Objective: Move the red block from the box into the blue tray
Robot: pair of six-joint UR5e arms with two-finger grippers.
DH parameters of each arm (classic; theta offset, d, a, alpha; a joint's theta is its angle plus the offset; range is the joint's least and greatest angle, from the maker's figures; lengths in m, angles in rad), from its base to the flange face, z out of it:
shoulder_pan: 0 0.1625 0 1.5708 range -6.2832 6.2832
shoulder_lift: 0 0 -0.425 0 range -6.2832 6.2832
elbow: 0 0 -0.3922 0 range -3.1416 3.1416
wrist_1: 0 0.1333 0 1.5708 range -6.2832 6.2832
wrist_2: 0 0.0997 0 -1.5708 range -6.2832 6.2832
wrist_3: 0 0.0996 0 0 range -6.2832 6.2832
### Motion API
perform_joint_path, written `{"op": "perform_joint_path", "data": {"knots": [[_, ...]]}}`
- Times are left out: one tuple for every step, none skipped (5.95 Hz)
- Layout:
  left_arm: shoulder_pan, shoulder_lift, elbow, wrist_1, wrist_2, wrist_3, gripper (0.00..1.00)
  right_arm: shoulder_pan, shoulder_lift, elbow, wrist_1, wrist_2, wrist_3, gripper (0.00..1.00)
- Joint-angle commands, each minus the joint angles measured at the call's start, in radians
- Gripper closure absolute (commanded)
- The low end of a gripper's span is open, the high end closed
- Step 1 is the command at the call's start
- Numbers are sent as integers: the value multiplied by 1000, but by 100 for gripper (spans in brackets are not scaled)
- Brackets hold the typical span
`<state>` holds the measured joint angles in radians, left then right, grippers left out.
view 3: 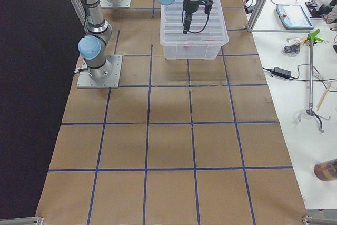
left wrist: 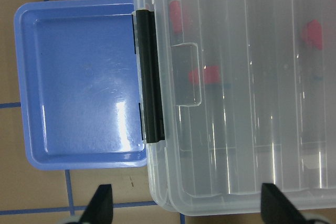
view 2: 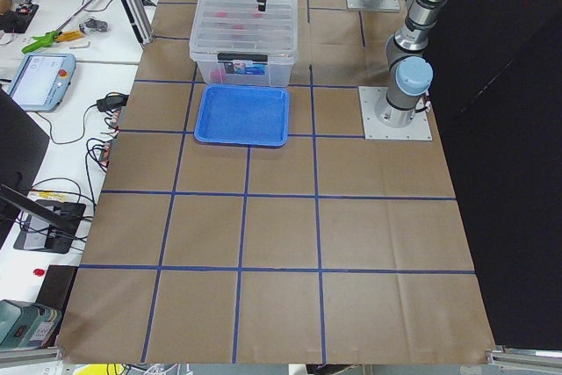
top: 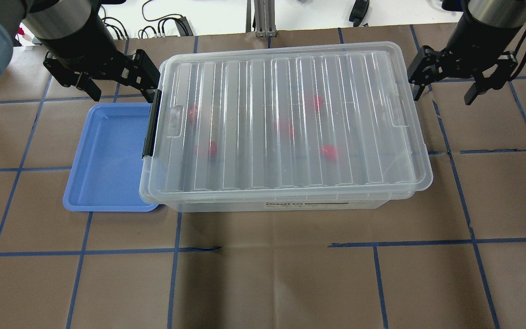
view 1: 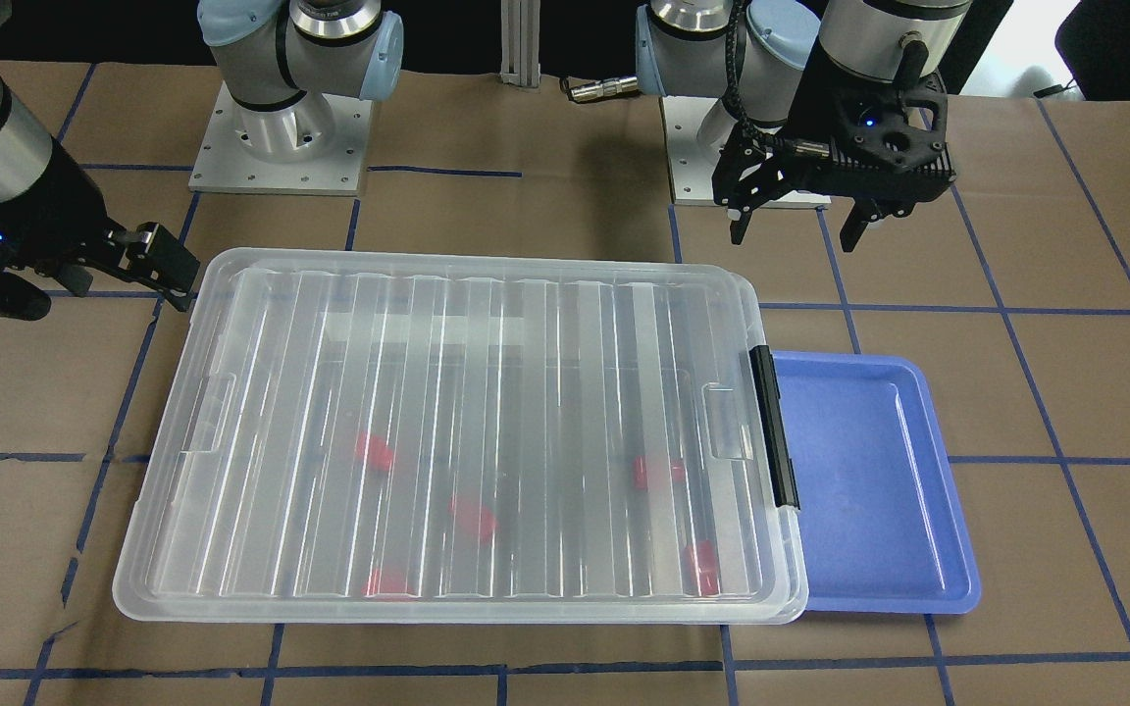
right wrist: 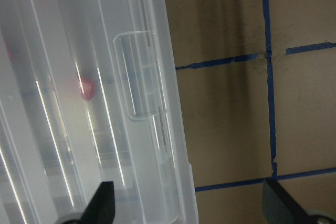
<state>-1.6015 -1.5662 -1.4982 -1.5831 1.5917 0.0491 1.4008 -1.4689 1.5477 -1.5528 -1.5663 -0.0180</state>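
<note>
Hovering with the left claw [top: 119, 84] high above the latch end of the box [top: 290, 123], fingers pointing straight down and spread wide. Hovering likewise with the right claw [top: 443, 93] above the opposite short end, also spread wide, half over lid and half over bare bench [top: 267, 283].

Lying across the bench between the two arms as a big, shallow tub of clear plastic, with a ribbed see-through lid [view 1: 487, 431] closed on top and a black latch bar [top: 150, 123] along the short end facing the bench's left edge. Sitting inside the box, scattered over its floor, the red blocks [top: 329, 153] — showing through the lid only as blurred red smudges. Resting just beside the latch end, the blue tray [top: 107, 155]: smooth, glossy plastic with rounded corners and a raised rim.

Covering the bench, brown paper crossed by blue tape lines.

Catching, in the left wrist view, the tray's rim running under the lid's overhang and glare on the tray floor. Catching, in the right wrist view, a moulded tab on the box's plain end. Appearing too small in the side views for judging either claw.
</note>
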Motion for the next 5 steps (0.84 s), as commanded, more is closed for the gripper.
{"op": "perform_joint_path", "data": {"knots": [[0,1,0,0,-1,0,1,-9,27,95,-103,-1,-8,0],[0,0,0,0,-1,0,1,-12,27,144,-146,-4,-10,0],[0,1,0,0,-1,0,1,-22,28,179,-185,-4,-25,0],[0,2,0,0,-1,0,1,-25,27,207,-216,-8,-40,0],[0,2,0,0,-3,0,1,-31,28,219,-230,-8,-43,0]]}}
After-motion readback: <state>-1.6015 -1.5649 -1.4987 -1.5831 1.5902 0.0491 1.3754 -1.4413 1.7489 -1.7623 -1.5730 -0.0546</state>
